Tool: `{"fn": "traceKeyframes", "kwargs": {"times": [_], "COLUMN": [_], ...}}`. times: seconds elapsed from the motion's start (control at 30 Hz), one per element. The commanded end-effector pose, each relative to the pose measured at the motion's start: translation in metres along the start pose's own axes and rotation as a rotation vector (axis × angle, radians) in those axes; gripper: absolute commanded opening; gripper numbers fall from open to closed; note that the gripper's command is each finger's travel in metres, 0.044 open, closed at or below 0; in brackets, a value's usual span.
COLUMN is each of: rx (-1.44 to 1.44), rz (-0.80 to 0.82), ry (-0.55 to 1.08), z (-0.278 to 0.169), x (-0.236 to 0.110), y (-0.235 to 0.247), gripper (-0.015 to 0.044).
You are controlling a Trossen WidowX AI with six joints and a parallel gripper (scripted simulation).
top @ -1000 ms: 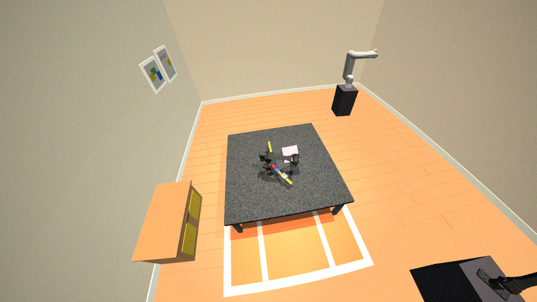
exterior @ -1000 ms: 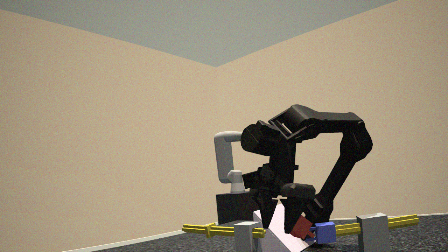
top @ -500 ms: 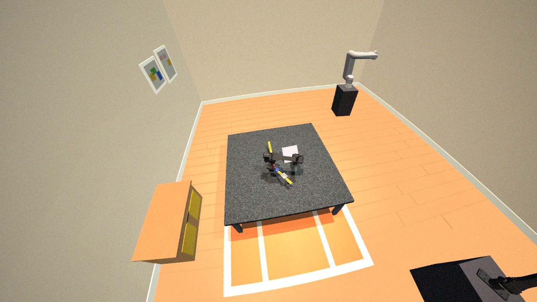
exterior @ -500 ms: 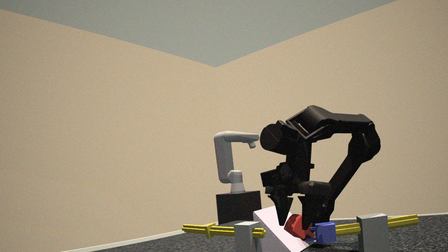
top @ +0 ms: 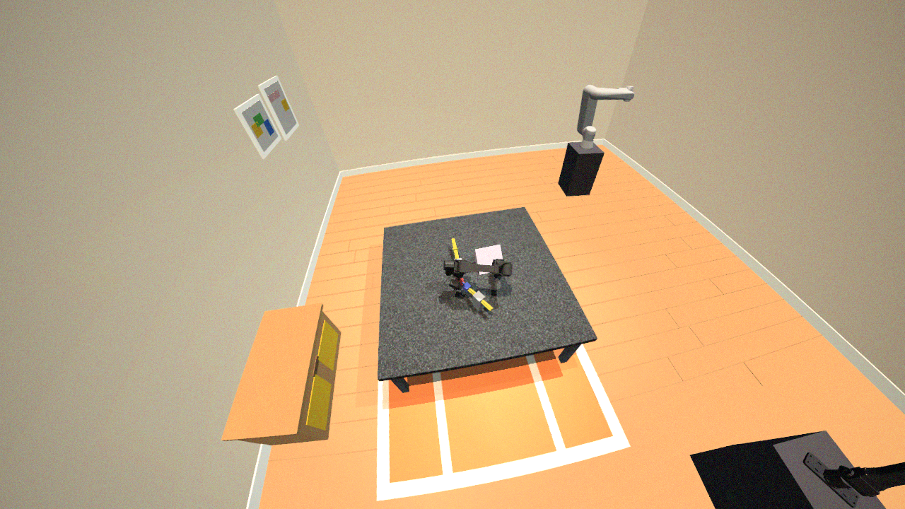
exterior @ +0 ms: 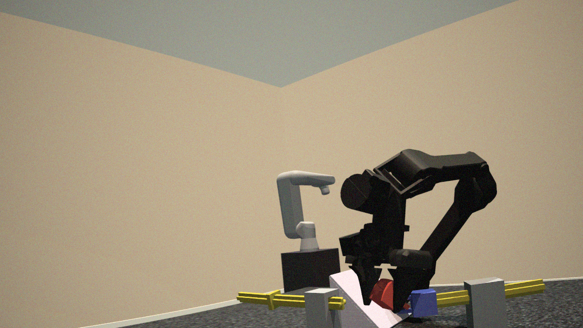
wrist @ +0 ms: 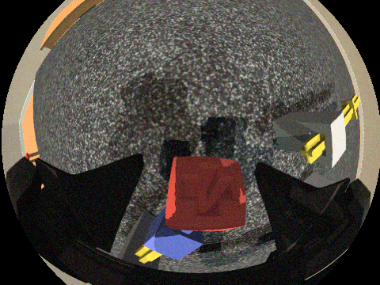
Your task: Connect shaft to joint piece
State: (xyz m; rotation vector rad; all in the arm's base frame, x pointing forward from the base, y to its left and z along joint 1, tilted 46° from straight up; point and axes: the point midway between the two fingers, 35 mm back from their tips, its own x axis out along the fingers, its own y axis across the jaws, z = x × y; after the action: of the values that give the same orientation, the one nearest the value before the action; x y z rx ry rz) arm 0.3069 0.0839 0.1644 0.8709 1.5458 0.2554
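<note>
My end effector (wrist: 201, 185) straddles the red joint piece (wrist: 207, 195) at frame centre, fingers apart, empty; rigid, hinged, best gripped on flat sides

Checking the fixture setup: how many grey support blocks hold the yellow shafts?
2: one grey support block left of the red joint piece, another grey support block right of the blue cube.

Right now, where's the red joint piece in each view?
Top: tiny red speck at table centre, under the arm.
Exterior: bottom right of centre, red joint piece between the open fingers.
Wrist: large, centre-low.
Shared landmark: blue piece joined to it.
</note>
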Motion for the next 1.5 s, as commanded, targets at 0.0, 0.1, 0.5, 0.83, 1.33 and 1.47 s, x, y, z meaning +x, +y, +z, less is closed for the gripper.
{"fn": "traceKeyframes", "kwargs": {"times": [0.0,0.1,0.5,0.83,1.33,1.47], "rx": [0.005,0.005,0.005,0.005,0.005,0.005], "rz": [0.002,0.002,0.002,0.002,0.002,0.002], "ry": [0.004,0.004,0.004,0.004,0.004,0.004], "z": [-0.0016,-0.0017,-0.0017,-0.0017,-0.0017,-0.0017], "x": [0.0085,0.0096,0.0096,0.0096,0.0096,0.0096], "y": [-0.0011,-0.0011,-0.0011,-0.0011,-0.0011,-0.0011], "gripper": [0.044,0.0414,0.0182,0.0182,0.0182,0.0182]}}
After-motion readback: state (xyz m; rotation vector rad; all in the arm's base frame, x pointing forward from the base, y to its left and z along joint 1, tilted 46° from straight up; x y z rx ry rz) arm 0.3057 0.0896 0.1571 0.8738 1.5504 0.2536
